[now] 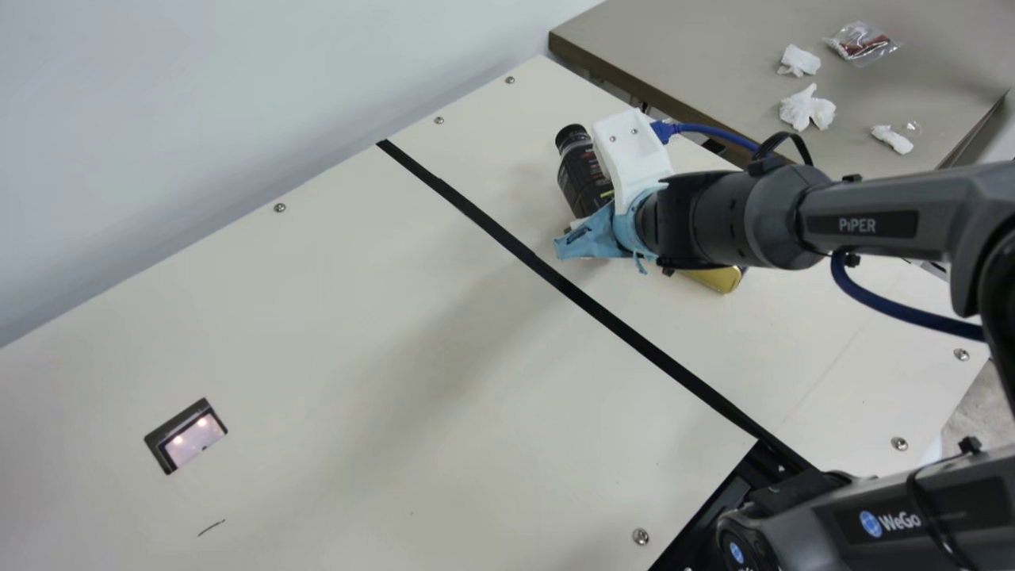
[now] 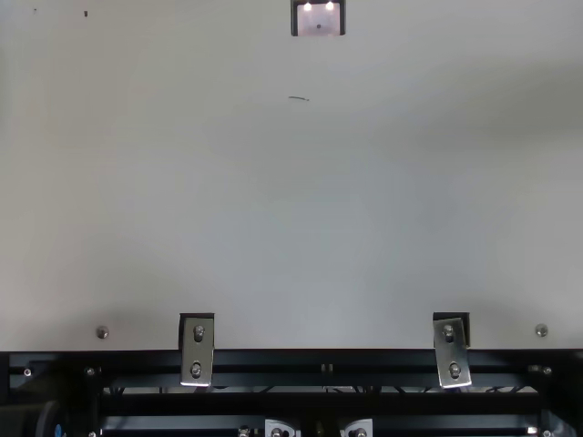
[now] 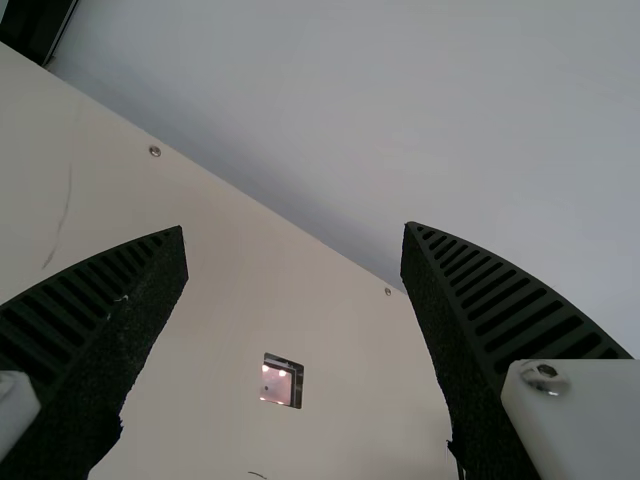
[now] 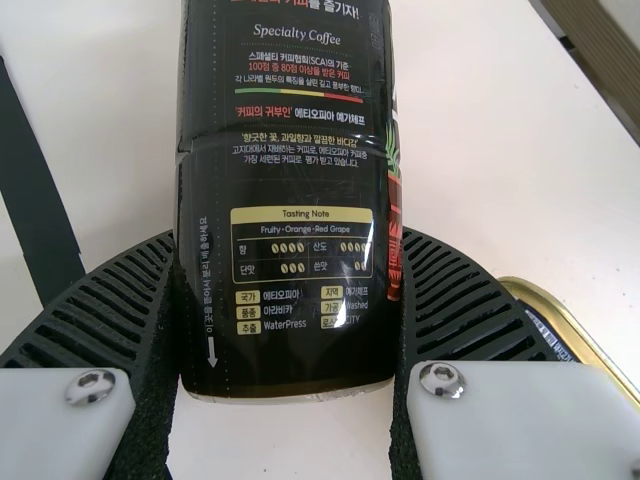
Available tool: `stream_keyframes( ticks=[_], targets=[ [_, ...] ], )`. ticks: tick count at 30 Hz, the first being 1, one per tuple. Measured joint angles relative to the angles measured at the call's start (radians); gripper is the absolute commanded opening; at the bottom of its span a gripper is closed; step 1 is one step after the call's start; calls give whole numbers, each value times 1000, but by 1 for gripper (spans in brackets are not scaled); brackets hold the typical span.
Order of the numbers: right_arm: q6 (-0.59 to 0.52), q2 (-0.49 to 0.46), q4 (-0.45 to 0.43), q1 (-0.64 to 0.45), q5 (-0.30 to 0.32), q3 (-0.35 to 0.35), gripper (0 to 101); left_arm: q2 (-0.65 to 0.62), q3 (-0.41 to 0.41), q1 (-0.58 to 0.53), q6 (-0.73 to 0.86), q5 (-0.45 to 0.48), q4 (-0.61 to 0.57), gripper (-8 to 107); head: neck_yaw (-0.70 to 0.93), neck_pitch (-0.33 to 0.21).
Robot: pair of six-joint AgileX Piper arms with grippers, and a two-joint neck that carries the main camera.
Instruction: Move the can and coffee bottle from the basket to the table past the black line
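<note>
Two ribbed fingers of the right gripper (image 4: 288, 236) were closed in on either side of the coffee bottle (image 4: 290, 250), pressed to it low on its body, near the base. Whether the bottle lay flat on the table or hung just above it, I couldn't tell, and there lay the chief risk: let go while it was tilted or raised, and the tall bottle, already on its side, could drop and roll. If one pad clung to the smooth label as the grip opened, the bottle could be dragged along as well.

Just beside, with its gold rim towards the wrist camera, the can (image 1: 718, 279) rested on the table (image 1: 840, 373). A finger spreading wide on that side, or the wrist turning as it backed off, might knock it.

The black line (image 1: 603, 313) ran near the gripper, with bottle and can both on the same side of it, apparently the side wanted. A bottle nudged that way could roll back across, so a straight, slow retreat seemed the safer course. Farther off, the left gripper (image 3: 293, 228) held nothing, its fingers wide apart; it posed little threat from there.
</note>
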Motion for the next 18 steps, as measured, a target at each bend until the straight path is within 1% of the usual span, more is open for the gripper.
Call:
stream_keyframes(
  ticks=[1,2,3,4,5,10,18],
  targets=[
    [4,1,-3,-3,4,0,0,0,0,0,0,0,0,90,0,0],
    [5,1,-3,-7,8,2,22,0,0,0,0,0,0,90,0,0],
    [9,1,-7,-7,10,3,38,0,0,0,0,0,0,90,0,0],
    [13,1,-11,-11,13,5,87,0,0,0,0,0,0,90,0,0],
    [19,1,-12,-13,16,7,101,0,0,0,0,0,0,90,0,0],
    [45,-17,-35,-17,24,10,101,0,0,0,0,0,0,90,0,0],
    [59,-82,-56,1,24,14,101,0,0,0,0,0,0,90,0,0]
  ],
)
